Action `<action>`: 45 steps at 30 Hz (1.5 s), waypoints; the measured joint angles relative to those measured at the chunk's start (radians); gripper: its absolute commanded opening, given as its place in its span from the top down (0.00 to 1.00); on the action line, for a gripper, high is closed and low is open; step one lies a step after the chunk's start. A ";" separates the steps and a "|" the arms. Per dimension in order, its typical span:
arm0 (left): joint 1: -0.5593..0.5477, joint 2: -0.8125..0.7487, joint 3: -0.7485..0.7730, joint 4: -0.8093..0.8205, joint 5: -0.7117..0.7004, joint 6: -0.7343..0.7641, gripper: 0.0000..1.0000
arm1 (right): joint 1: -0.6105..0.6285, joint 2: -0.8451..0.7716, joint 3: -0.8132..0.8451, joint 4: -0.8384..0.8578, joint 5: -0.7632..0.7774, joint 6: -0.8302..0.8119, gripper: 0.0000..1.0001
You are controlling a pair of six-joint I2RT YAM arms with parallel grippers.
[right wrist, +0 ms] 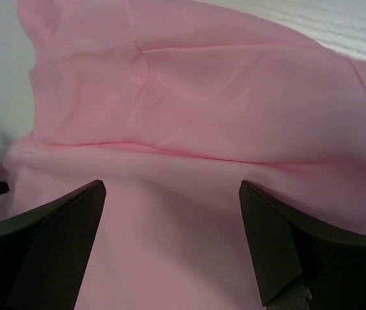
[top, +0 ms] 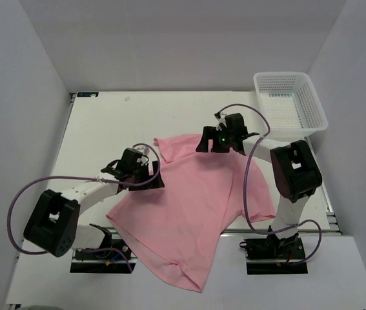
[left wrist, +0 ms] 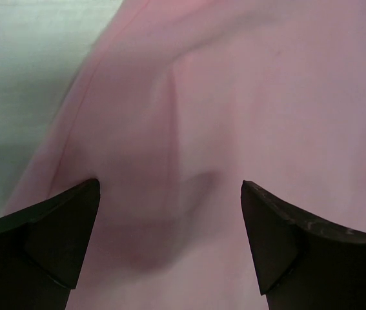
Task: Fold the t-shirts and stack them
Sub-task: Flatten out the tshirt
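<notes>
Left hand and right hand both stand wide open, gripping nothing, over the pink t-shirt, spread across the middle of the counter toward its near edge, with the white basket at the far right corner.

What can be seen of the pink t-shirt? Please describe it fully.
The t-shirt is plain light pink, thin soft cloth, without print. It lies mostly flat but wrinkled on the white table, set diagonally, one short sleeve pointing far-left, its lower end reaching past the near edge. The left claw and right claw are open over its far half; contact is unclear.
</notes>
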 measured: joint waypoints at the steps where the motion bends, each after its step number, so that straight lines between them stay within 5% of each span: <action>1: 0.000 0.026 0.019 0.008 0.008 -0.006 0.00 | -0.002 0.011 -0.002 -0.001 0.008 0.021 0.10; 11: 0.007 0.309 0.266 0.053 0.037 0.040 0.00 | -0.024 -0.191 -0.279 0.020 0.299 0.275 0.10; 19: 0.005 0.464 0.452 0.038 0.097 0.129 0.00 | -0.026 -0.659 -0.636 -0.131 0.476 0.489 0.10; 25: 0.005 0.400 0.457 0.000 0.082 0.162 0.00 | -0.024 -0.966 -0.681 -0.307 0.585 0.481 0.10; 36: 0.020 -0.139 0.153 -0.240 -0.291 -0.041 0.00 | -0.008 -0.686 -0.455 -0.172 0.535 0.249 0.10; 45: 0.025 -0.189 0.033 -0.265 -0.421 -0.137 0.04 | 0.000 -0.589 -0.396 -0.080 0.432 0.186 0.10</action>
